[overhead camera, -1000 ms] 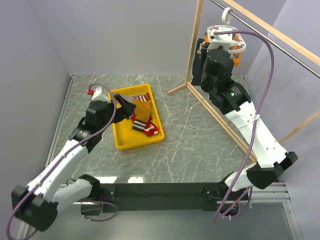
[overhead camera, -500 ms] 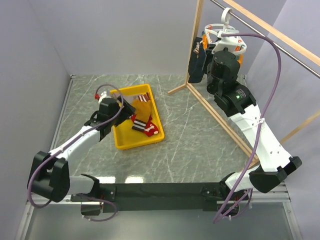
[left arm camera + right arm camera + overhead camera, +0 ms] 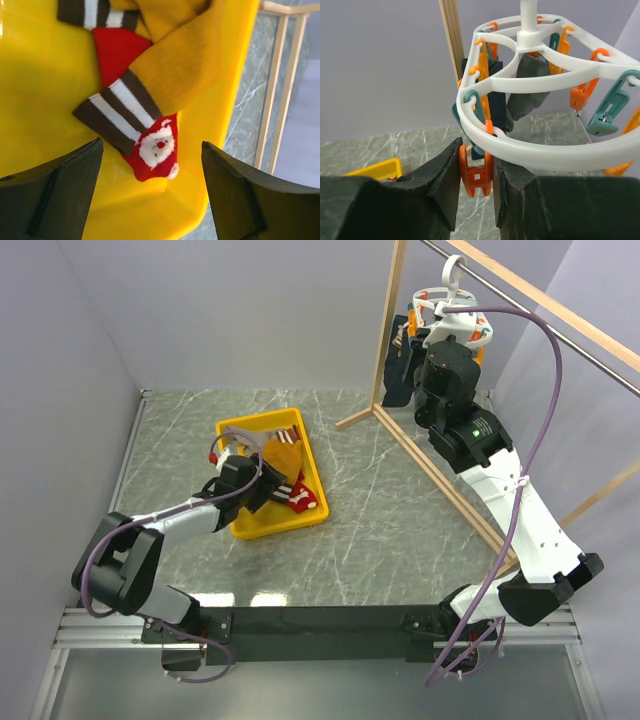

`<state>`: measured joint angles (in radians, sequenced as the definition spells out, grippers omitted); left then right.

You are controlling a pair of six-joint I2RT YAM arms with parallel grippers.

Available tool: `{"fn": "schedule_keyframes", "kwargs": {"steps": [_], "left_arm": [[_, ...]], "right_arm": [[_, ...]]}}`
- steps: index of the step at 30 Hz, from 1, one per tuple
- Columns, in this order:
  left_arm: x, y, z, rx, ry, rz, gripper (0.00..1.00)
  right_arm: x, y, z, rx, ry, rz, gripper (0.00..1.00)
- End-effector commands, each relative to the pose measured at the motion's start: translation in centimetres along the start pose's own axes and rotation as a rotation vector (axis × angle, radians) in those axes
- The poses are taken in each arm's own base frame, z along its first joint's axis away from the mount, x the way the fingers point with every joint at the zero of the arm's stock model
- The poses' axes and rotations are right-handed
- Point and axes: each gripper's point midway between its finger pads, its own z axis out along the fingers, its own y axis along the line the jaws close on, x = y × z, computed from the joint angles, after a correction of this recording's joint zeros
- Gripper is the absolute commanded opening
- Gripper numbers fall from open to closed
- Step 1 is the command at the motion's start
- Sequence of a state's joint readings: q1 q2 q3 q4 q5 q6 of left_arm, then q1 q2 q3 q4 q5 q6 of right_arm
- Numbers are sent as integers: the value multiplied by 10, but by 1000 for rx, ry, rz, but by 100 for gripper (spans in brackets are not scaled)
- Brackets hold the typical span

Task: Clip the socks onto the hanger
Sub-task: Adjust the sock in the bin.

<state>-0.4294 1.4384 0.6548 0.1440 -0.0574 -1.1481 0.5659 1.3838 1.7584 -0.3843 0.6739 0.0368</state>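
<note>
Several socks lie in a yellow tray [image 3: 242, 526]: a mustard yellow sock with a striped cuff [image 3: 175, 65] over a red sock with a white Santa face [image 3: 156, 152]. My left gripper [image 3: 268, 486] hangs open just above them, its fingers [image 3: 65, 195] on either side of the red sock's toe. The white oval hanger [image 3: 555, 150] hangs by its hook from the rod [image 3: 455, 270]. A dark navy sock [image 3: 397, 375] and a grey sock [image 3: 529, 92] hang from its clips. My right gripper [image 3: 476, 177] is shut on an orange clip [image 3: 476, 175] on the hanger's outer ring.
A wooden frame [image 3: 388, 330] with a metal rod stands at the back right; its base bar [image 3: 440, 485] runs across the marble table. Teal and orange clips [image 3: 610, 112] dangle round the ring. Grey walls close in left and back.
My left gripper has swung forward and down over the tray, close above the socks. My right gripper has stayed at the hanger and holds still at the orange clip.
</note>
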Motion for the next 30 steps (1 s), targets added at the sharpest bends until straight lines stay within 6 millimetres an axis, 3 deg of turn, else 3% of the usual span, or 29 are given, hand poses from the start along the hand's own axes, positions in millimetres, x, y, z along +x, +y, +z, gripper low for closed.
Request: {"fn": "schedule_keyframes", "kwargs": {"steps": [1, 5, 13, 17, 20, 24, 30], "left_arm": [[0, -1, 9, 1, -30, -74, 84], [4, 11, 11, -37, -48, -123, 83], [23, -4, 6, 5, -58, -149, 83], [35, 0, 9, -16, -73, -184, 82], [37, 10, 15, -29, -98, -210, 79], [35, 9, 25, -26, -117, -214, 76], [34, 12, 34, 7, -144, -266, 65]], "right_arm": [[-7, -4, -6, -15, -11, 12, 8], [-12, -4, -6, -14, -21, 13, 8], [-11, -5, -5, -2, -24, 6, 9], [-9, -5, -4, 0, -23, -2, 9], [-7, -5, -4, -2, -18, -6, 10], [-7, -8, -6, 3, -16, -11, 10], [-10, -14, -10, 19, -32, -1, 10]]}}
